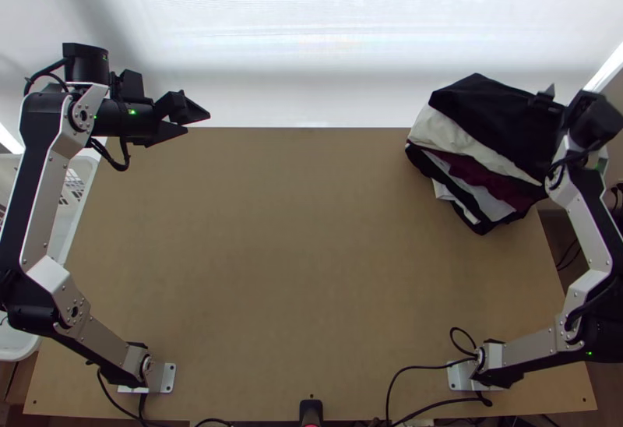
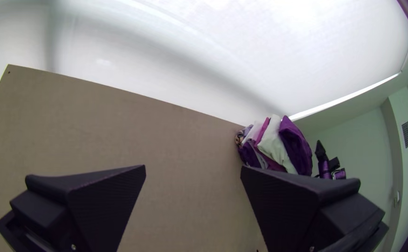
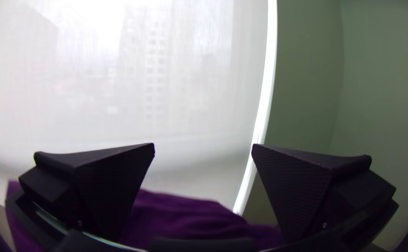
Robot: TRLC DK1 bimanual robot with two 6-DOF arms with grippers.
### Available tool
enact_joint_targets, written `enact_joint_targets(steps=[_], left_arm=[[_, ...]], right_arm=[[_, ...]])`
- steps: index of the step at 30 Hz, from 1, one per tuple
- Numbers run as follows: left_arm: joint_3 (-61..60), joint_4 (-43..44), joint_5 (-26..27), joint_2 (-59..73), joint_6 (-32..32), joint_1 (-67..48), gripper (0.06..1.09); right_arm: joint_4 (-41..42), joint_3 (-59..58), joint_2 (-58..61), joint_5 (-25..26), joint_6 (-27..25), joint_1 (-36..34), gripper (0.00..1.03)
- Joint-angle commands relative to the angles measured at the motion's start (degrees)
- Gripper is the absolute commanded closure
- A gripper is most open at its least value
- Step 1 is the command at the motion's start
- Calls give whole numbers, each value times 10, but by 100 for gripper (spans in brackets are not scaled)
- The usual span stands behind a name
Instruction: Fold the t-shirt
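Note:
In the top view my left gripper point(image 1: 198, 121) stands open over the table's far left edge; in the left wrist view the same gripper point(image 2: 193, 168) has nothing between its fingers. A stacked, bunched pile of clothes point(image 1: 498, 135) lies at the table's far right corner, black cloth on top, with white, grey and maroon layers below. The left wrist view shows this pile point(image 2: 273, 145) too. Beside the pile's right side is my right gripper point(image 1: 568, 98), and the right wrist view has this gripper point(image 3: 203, 145) open above dark cloth point(image 3: 180, 214). Which piece is the t-shirt, I cannot tell.
The bare brown tabletop point(image 1: 296, 240) stretches between the arms. A white basket point(image 1: 82, 185) stands past its left edge, partly under the left arm. Black cables point(image 1: 420, 368) run along the near edge. A pale blind point(image 1: 311, 37) hangs beyond the far edge.

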Motion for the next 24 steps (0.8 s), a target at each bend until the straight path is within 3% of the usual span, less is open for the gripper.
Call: enact_joint_targets(steps=[1, 9, 18, 24], left_arm=[[6, -7, -1, -19, -11, 2, 9], [6, -9, -1, -26, -11, 13, 9], [6, -15, -2, -35, -5, 29, 9], [7, -16, -1, -40, -5, 29, 9]], right_arm=[[-4, 55, -19, 12, -9, 39, 5], [20, 60, 71, 32, -9, 94, 5], [35, 21, 178, 34, -43, 69, 5], [35, 9, 178, 34, -55, 55, 5]])
